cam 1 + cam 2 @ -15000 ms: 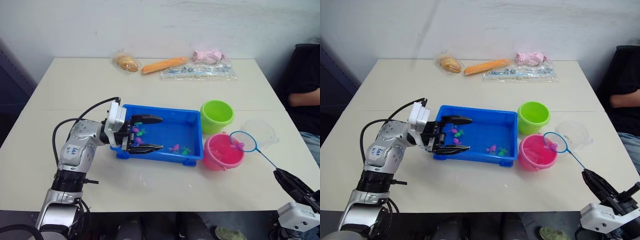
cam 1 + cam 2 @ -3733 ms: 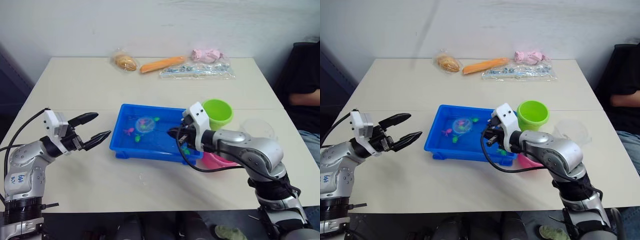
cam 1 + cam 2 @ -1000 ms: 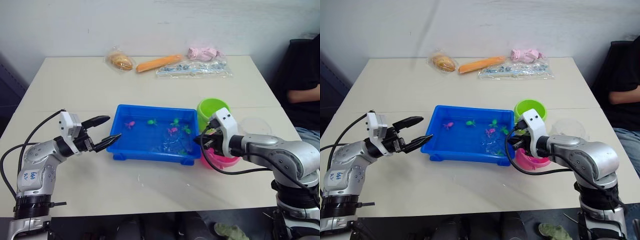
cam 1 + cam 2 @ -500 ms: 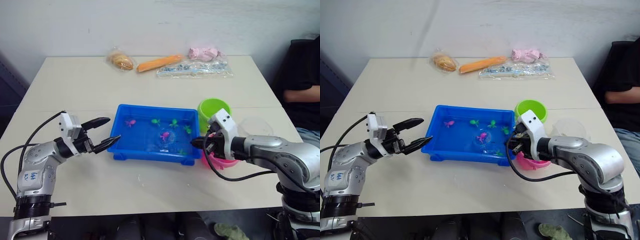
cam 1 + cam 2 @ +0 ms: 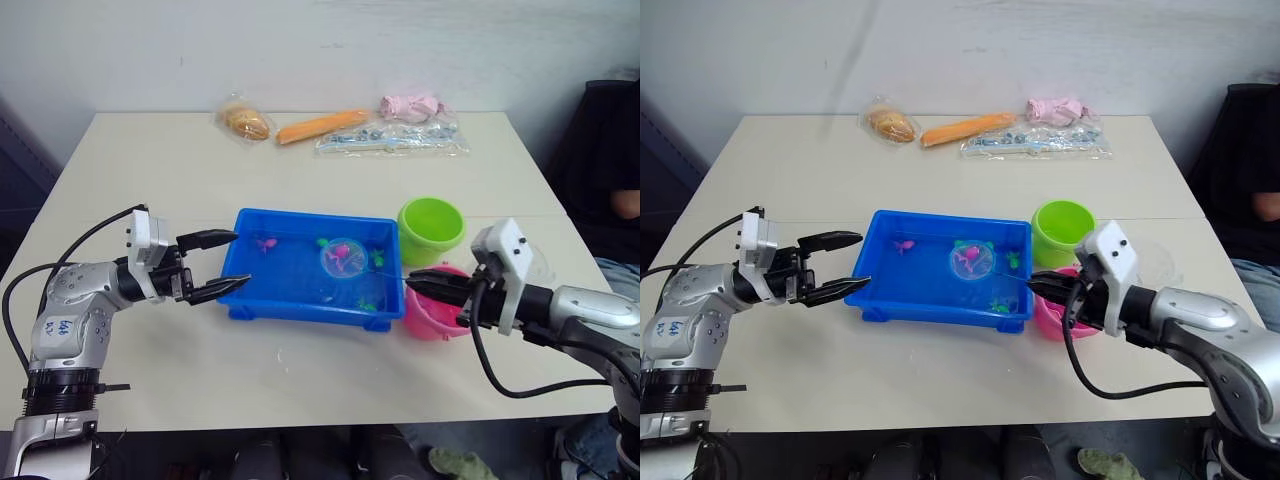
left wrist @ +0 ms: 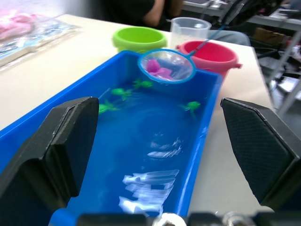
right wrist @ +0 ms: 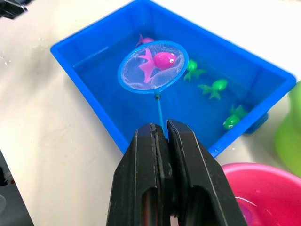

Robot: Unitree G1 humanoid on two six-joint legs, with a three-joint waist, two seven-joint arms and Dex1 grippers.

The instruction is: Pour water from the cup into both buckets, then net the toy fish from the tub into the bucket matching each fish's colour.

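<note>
The blue tub (image 5: 300, 313) holds water, green toy fish (image 7: 214, 87) and one loose pink fish (image 5: 265, 243). My right gripper (image 5: 412, 283) is shut on the thin handle of the net (image 7: 151, 66). The hoop hangs just above the water in the tub's right half, with a pink fish (image 7: 160, 60) lying in the mesh. The pink bucket (image 5: 430, 320) sits under my right gripper, partly hidden by it. The green bucket (image 5: 431, 228) stands behind it. The clear cup (image 6: 190, 29) is beyond the buckets. My left gripper (image 5: 242, 260) is open at the tub's left end.
Along the table's far edge lie a bagged bun (image 5: 245, 122), an orange carrot-like item (image 5: 318, 127), a pink bundle (image 5: 412, 106) and a clear bag (image 5: 392, 140). A person (image 5: 615, 180) sits at the right side of the table.
The right arm pulled back to the right and lifted the net out of the water with a pink fish inside. The left gripper moved up to the tub's left end.
</note>
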